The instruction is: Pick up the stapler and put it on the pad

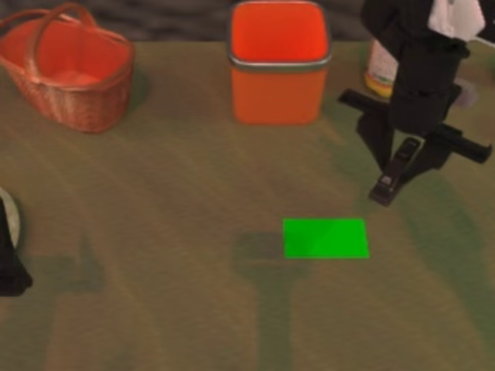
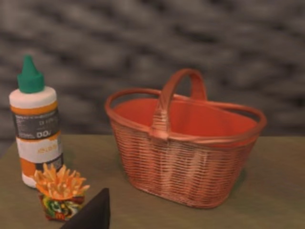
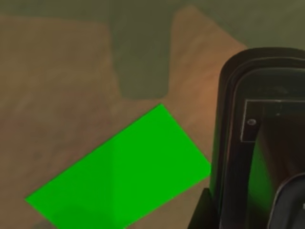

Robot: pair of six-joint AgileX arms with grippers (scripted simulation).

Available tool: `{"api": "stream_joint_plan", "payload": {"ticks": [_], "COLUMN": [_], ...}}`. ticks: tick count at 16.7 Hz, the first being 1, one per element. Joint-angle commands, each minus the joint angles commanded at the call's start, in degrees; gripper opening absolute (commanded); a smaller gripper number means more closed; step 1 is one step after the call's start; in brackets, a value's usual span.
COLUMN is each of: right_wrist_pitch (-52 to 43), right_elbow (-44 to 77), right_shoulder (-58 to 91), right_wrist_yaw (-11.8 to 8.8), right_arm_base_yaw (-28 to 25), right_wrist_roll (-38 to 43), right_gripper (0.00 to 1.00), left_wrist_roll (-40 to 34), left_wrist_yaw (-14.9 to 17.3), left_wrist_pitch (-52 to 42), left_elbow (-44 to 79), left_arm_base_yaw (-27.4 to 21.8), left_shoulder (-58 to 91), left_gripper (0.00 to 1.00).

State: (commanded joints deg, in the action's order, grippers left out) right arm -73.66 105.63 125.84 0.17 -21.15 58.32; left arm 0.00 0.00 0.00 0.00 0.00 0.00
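The stapler [image 1: 386, 190], a narrow dark bar, hangs tilted between the fingers of my right gripper [image 1: 396, 175], which is shut on it at the table's right, behind and to the right of the pad. In the right wrist view the stapler [image 3: 267, 143] fills the near side, close to the camera, above the table. The pad [image 1: 325, 238] is a flat bright green rectangle lying bare near the table's middle, and the same pad [image 3: 124, 171] shows from the right wrist with nothing on it. My left gripper [image 1: 9, 272] sits parked at the table's left edge.
An orange bin [image 1: 278, 62] stands at the back centre. A wicker basket [image 1: 69, 66] is at the back left, the same basket [image 2: 186, 148] facing the left wrist. A glue bottle [image 2: 35, 129] and a fries toy [image 2: 61, 191] stand near it. Another bottle [image 1: 380, 73] is behind my right arm.
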Motion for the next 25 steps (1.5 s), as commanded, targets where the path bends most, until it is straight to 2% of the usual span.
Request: {"api": "stream_joint_plan", "payload": {"ticks": [3, 6, 8, 11, 14, 20, 25], "right_wrist_pitch": [-1.75, -2.78, -2.88, -2.43, -2.07, -1.84, 7.1], "right_elbow": [1.69, 3.17, 3.79, 4.14, 4.25, 3.98, -2.8], "right_shoulder": [1.03, 1.19, 0.59, -0.88, -1.78, -1.6, 0.19], "right_wrist_yaw": [-0.03, 0.02, 0.13, 0.33, 0.46, 0.47, 0.45], "right_arm_base_yaw": [-3.67, -6.99, -8.78, -10.65, -11.48, -11.22, -11.33], "right_wrist_roll": [22.1, 40.74, 50.25, 59.93, 64.07, 64.23, 64.19], "right_gripper": [0.0, 0.0, 0.0, 0.0, 0.0, 0.0, 0.0], "left_wrist_roll": [0.0, 0.0, 0.0, 0.0, 0.0, 0.0, 0.0], "left_wrist_yaw": [0.0, 0.0, 0.0, 0.0, 0.0, 0.0, 0.0], "left_wrist_pitch": [0.0, 0.0, 0.0, 0.0, 0.0, 0.0, 0.0], "left_elbow": [0.0, 0.0, 0.0, 0.0, 0.0, 0.0, 0.0], "left_arm_base_yaw": [0.0, 0.0, 0.0, 0.0, 0.0, 0.0, 0.0], "left_shoulder": [0.0, 0.0, 0.0, 0.0, 0.0, 0.0, 0.0], "left_gripper": [1.0, 1.0, 1.0, 1.0, 1.0, 1.0, 1.0]}}
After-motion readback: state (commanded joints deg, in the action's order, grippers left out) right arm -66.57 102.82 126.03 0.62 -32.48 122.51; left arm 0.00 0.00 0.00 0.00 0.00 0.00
